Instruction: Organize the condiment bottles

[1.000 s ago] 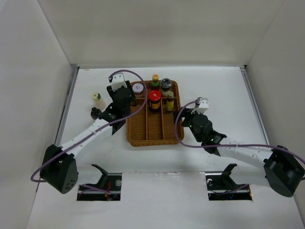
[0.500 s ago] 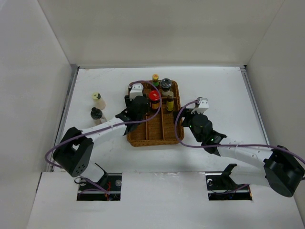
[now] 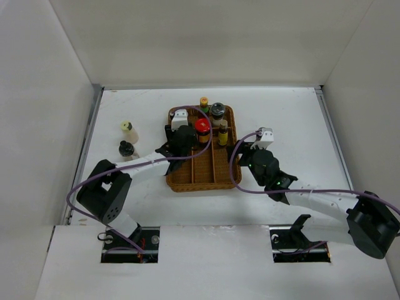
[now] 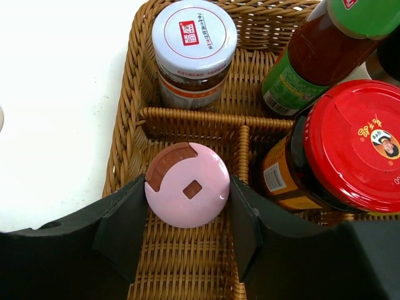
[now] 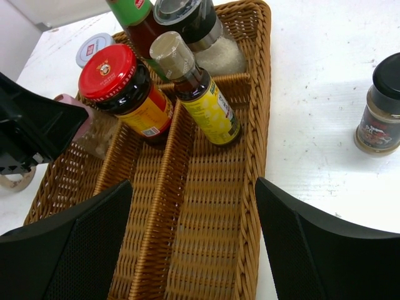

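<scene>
My left gripper [image 4: 187, 195] is shut on a pink-capped bottle [image 4: 187, 184] and holds it upright in the left column of the wicker tray [image 4: 128, 144], just in front of a white-lidded jar [image 4: 194, 34]. In the top view the left gripper [image 3: 182, 139] covers both. The tray also holds a red-lidded jar [image 3: 202, 126], a green-labelled bottle [image 3: 204, 103], a grey-capped shaker [image 3: 217, 111] and a tan-capped yellow bottle [image 3: 223, 132]. My right gripper [image 5: 194, 187] is open and empty over the tray's right column. The pink cap [image 5: 84, 119] shows beside the left finger there.
A cream-capped bottle [image 3: 128, 131] and a black-capped bottle [image 3: 127, 149] stand on the table left of the tray. A black-capped brown jar [image 5: 380, 112] stands on the table right of the tray. White walls close in the table on three sides.
My left arm has swung right from beside the tray to over its left column, bringing the pink-capped bottle and covering the white-lidded jar. The right arm has not moved.
</scene>
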Tool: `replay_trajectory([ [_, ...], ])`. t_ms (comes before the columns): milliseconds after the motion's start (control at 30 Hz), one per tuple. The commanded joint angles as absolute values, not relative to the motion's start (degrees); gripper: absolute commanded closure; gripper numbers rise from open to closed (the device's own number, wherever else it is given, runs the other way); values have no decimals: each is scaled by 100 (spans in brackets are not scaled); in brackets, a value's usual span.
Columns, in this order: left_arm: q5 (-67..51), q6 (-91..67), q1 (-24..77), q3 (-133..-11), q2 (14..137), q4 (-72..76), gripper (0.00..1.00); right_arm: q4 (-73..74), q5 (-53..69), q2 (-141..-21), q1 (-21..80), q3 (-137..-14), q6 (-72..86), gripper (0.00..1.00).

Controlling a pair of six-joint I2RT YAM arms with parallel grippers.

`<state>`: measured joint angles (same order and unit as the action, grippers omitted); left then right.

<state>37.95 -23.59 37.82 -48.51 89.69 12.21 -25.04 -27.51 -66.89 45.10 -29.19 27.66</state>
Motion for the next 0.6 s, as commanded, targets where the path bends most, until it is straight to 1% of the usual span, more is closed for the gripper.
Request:
replay_trajectory([
  [0,3955,-2250,3757,-4974,8974,1564,53,-2751,-2672,-6539,4566,-3120,2786,17],
  [100,3964,-2233,3775,-4948,8877,1687,38,-2716,-2724,-6557,4566,-3155,2734,17],
  [167,3964,-2197,3775,-4913,8711,1705,31,-2742,-2716,-6548,4566,-3138,2768,16],
  [200,3964,-2171,3783,-4878,8588,1714,29,-2725,-2698,-6539,4566,-3138,2786,16],
  [400,4034,-2144,3740,-4650,7482,1434,27,-2734,-2689,-6512,4566,-3120,2795,16],
  [567,4140,-2469,3485,-4404,6497,399,27,-2751,-2672,-6583,4557,-3129,2803,16],
])
